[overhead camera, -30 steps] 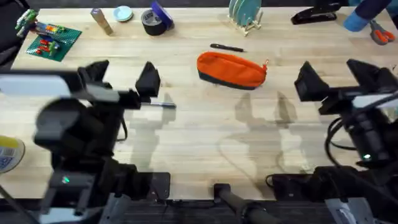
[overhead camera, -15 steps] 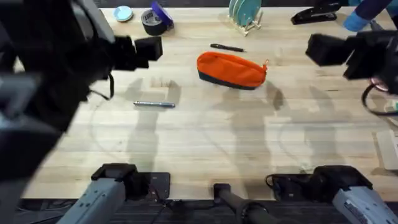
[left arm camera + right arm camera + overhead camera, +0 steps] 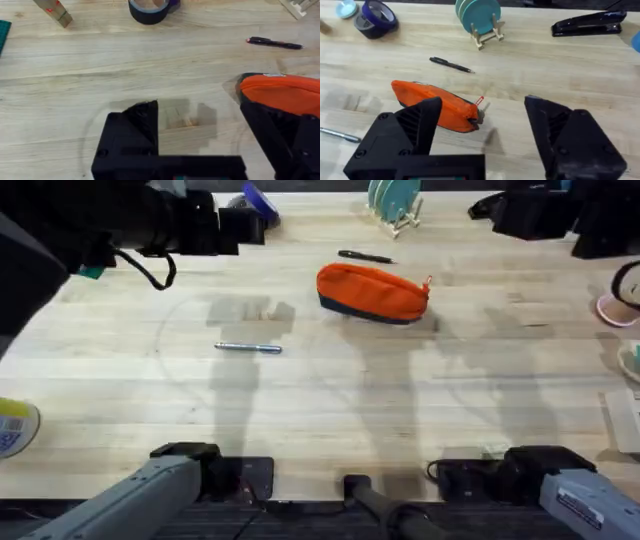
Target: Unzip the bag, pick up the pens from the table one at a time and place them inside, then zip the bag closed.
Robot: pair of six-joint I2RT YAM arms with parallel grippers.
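Nearest, silver pen: the silvery-grey pen (image 3: pixel 248 348) lies flat on the table (image 3: pixel 330 430), left of centre in the overhead frame, well apart from the bag; its tip also pokes in at the lower left edge of the right wrist view (image 3: pixel 339 134).
Bag: the orange bag (image 3: pixel 373 292) with its dark base sits upper centre of the overhead frame, lying lengthwise, its zipper shut as far as I can see, a small red-and-white pull at its right end (image 3: pixel 479 101).
Black pen: the black pen (image 3: pixel 364 257) lies just beyond the bag, near it but not touching.
Left gripper: the left gripper (image 3: pixel 210 135) hangs above the table at the upper left of the overhead frame, jaws spread wide, holding nothing; one finger overlaps the bag's end in its own view.
Right gripper: the right gripper (image 3: pixel 485 140) is raised at the upper right, jaws wide apart and empty, the bag's pull end showing between them.
Far edge: a tape roll (image 3: pixel 148 10), a rack of teal plates (image 3: pixel 479 17) and a black stapler (image 3: pixel 589 22) stand along the back of the table.
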